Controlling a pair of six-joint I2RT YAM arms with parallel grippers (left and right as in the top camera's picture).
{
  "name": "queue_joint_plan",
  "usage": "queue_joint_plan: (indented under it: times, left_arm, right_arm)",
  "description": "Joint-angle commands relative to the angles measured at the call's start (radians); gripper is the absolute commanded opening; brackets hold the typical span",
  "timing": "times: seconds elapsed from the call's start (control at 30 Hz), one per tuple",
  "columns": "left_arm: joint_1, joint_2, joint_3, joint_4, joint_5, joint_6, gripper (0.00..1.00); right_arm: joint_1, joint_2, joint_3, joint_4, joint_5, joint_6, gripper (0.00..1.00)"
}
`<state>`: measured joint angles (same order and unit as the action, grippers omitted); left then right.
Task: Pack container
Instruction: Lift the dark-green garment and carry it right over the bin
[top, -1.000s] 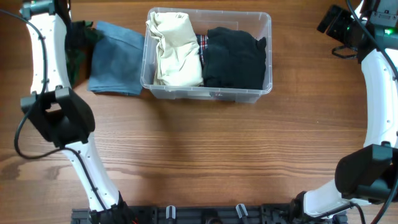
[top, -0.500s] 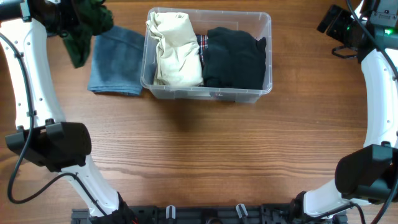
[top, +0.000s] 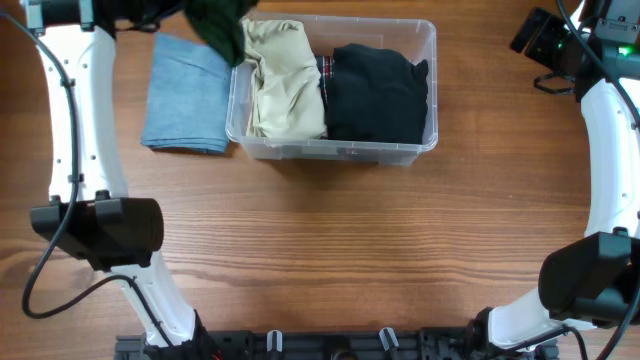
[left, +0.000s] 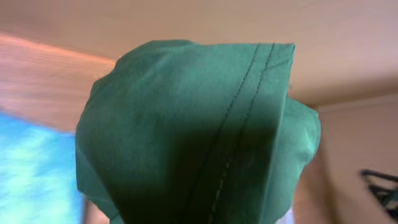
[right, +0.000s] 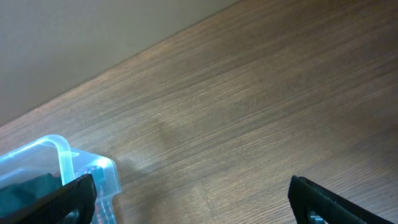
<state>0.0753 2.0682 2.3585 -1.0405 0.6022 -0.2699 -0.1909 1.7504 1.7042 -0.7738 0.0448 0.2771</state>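
Two grippers stand in opposite states: the left gripper (top: 185, 10), at the far edge of the overhead view, is closed on a bunched dark green fabric garment (left: 193, 137), which fills its wrist view and hides the fingers, a double line of stitching running across the cloth. The right gripper (right: 193, 196) is spread wide and empty, its black fingertips (right: 68, 199) at either lower corner of its own view, above bare wood. Seen from overhead, the green garment hangs over the far left corner of the clear plastic rectangular container (top: 340, 152), overlapping the corner of a folded cream cloth garment (top: 285, 85) that lies in the container's left half. A folded black garment (top: 378, 92) fills the right half, and a thin strip of red plaid fabric (top: 325, 72) shows between the two. The container sits on the far middle part of the brown wooden table (top: 330, 250). Just beside its left wall a folded light blue garment (top: 185, 95) lies flat on the wood. The right arm stands well off to the container's right.
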Motion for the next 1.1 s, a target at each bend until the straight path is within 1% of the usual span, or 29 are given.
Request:
queue_joint_plan:
  times: [0.0,0.1,0.3,0.47,0.63,0.77,0.83,1.07]
  left_arm:
    - [-0.034,-0.058,0.025,0.078,0.129,-0.138,0.04]
    - [-0.074,-0.071,0.025,0.116,0.171,-0.167,0.04]
    - [-0.170,-0.073,0.024,0.117,0.256,-0.214,0.04]
    - [-0.238,-0.073,0.024,0.101,0.300,-0.213,0.04]
    - [-0.264,-0.072,0.011,-0.004,0.301,-0.148,0.04]
    - [-0.266,-0.071,-0.016,0.005,0.350,-0.048,0.04]
    - [-0.270,-0.071,-0.034,0.016,0.360,-0.028,0.04]
    - [-0.325,-0.064,-0.109,0.098,0.363,-0.020,0.04]
  right_arm:
    - [0.003,0.013,-0.009,0.002,-0.005,0.014,1.00]
    - [0.003,0.013,-0.009,0.002,-0.005,0.014,1.00]
    - [0.003,0.013,-0.009,0.002,-0.005,0.014,1.00]
    - [0.003,0.013,-0.009,0.002,-0.005,0.014,1.00]
    - [0.003,0.013,-0.009,0.002,-0.005,0.014,1.00]
    - [0.003,0.013,-0.009,0.002,-0.005,0.014,1.00]
    - [0.003,0.013,-0.009,0.002,-0.005,0.014,1.00]
    - [0.003,0.013,-0.009,0.002,-0.005,0.014,1.00]
